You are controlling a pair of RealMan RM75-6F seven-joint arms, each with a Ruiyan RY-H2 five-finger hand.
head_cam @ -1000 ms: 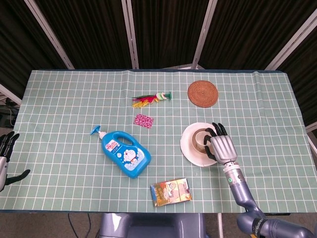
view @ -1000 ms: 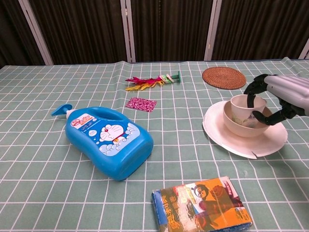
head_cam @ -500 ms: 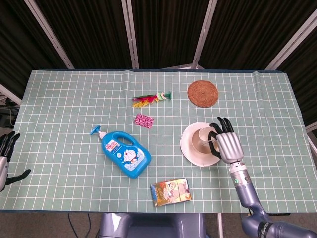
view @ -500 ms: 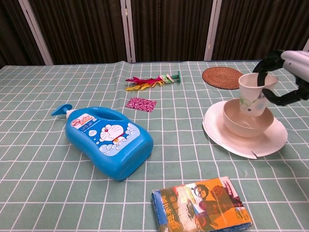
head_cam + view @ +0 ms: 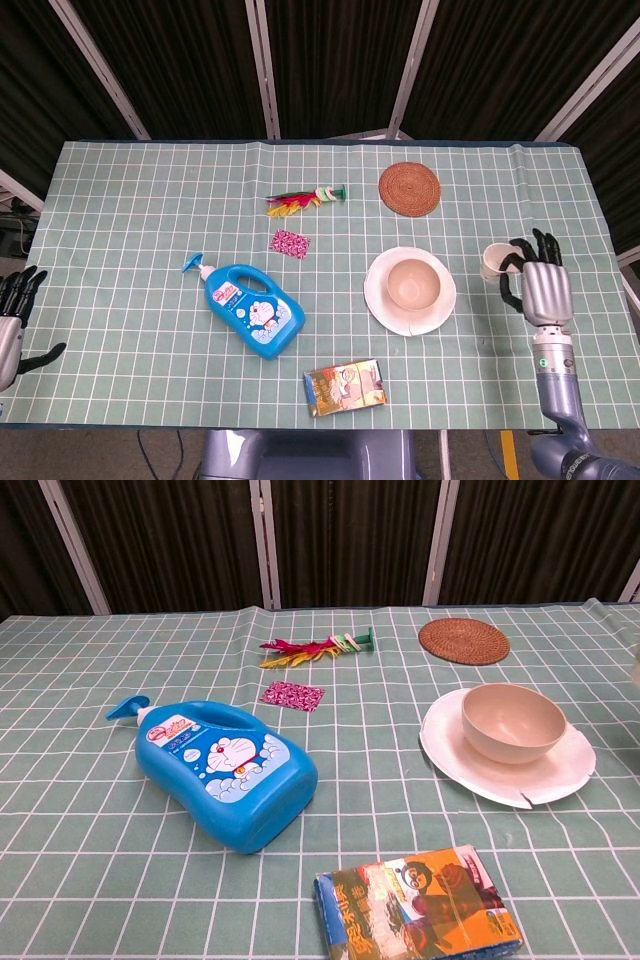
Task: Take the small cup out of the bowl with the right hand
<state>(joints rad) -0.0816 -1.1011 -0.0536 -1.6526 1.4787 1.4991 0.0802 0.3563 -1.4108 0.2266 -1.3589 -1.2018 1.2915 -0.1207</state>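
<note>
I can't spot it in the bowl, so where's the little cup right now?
In the head view, the small cup is held by the right hand, to the right of the bowl and its plate.

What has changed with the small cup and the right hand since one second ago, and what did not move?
The right hand lifted the small cup out of the bowl and carried it to the right, clear of the plate; it holds the cup. The bowl, plate, blue bottle, coaster and left hand stayed in place.
</note>
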